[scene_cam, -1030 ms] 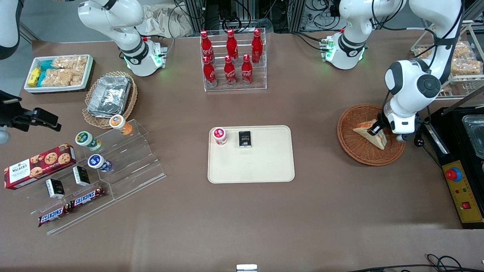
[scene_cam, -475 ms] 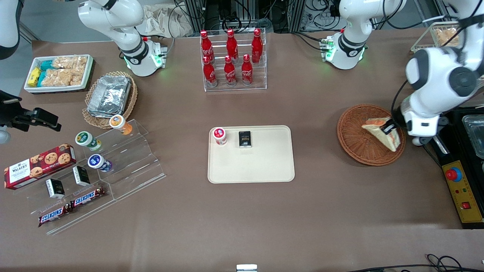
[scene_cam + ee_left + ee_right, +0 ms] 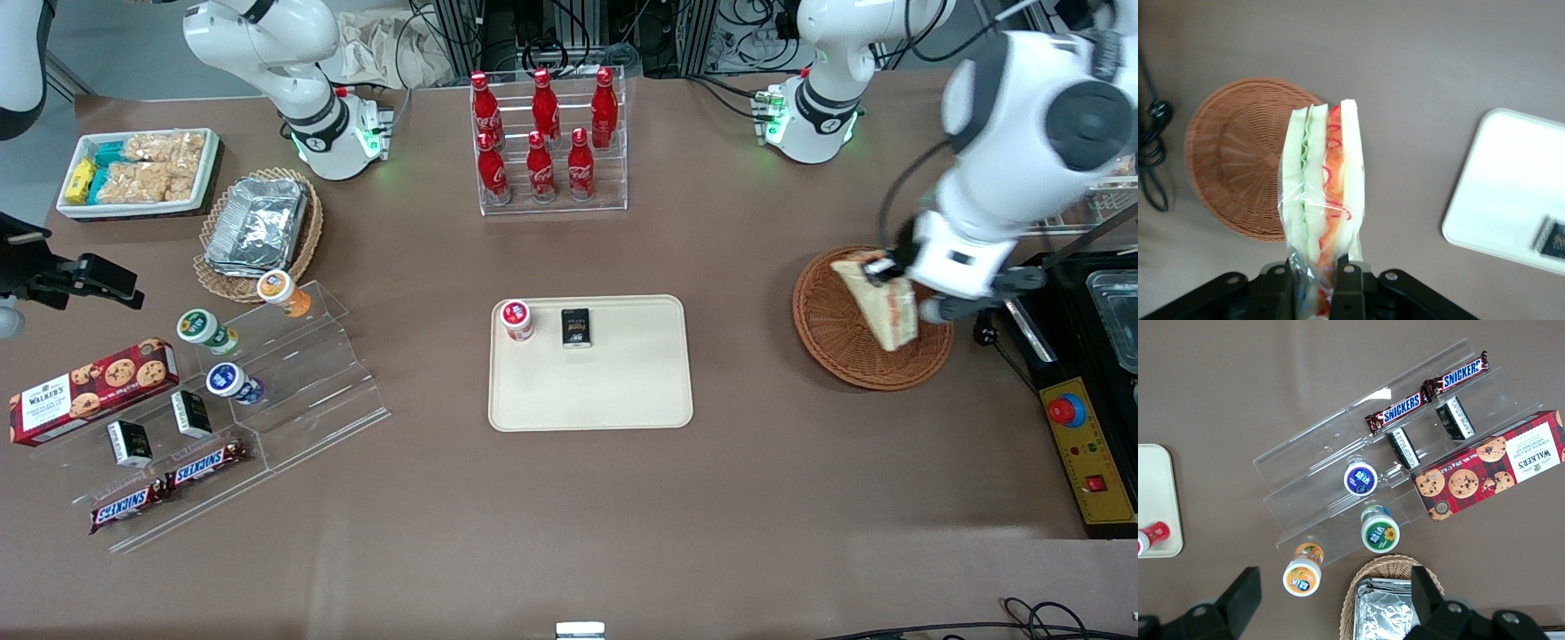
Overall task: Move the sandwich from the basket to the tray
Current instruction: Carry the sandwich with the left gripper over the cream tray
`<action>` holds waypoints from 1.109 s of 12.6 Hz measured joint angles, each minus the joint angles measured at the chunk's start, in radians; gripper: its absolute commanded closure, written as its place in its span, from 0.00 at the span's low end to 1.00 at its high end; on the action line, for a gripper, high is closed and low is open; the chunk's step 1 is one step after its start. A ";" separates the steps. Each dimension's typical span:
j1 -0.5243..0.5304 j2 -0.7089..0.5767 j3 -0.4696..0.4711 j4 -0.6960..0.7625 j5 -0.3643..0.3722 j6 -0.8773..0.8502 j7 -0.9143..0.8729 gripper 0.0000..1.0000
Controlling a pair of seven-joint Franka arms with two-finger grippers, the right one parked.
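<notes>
One gripper [image 3: 1317, 275] clamps the sandwich [image 3: 880, 302] above the basket [image 3: 827, 329], well apart from the tray [image 3: 622, 391].

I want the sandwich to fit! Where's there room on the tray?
The tray is bare nearer the camera than the cup and black packet, which crowd one edge. The pincer holds the sandwich above the basket.

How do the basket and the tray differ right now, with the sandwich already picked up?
The basket is round, reddish-brown woven wicker; the tray is a flat, cream rectangle with rounded corners. The basket holds nothing, as the gripper grips the wrapped sandwich above it; the tray carries a red-lidded cup and a small black packet. Both sit flat on the brown table.
</notes>
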 measured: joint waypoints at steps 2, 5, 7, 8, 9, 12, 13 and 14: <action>-0.004 0.042 -0.135 0.002 0.061 0.015 -0.001 1.00; -0.041 0.176 -0.236 0.002 0.153 0.121 -0.015 1.00; -0.095 0.289 -0.239 0.002 0.249 0.179 -0.038 1.00; -0.116 0.342 -0.239 0.003 0.278 0.222 -0.060 1.00; -0.135 0.392 -0.239 0.005 0.309 0.259 -0.084 1.00; -0.165 0.515 -0.239 0.036 0.359 0.325 -0.139 1.00; -0.169 0.553 -0.238 0.054 0.365 0.345 -0.140 1.00; -0.172 0.579 -0.238 0.065 0.375 0.366 -0.147 1.00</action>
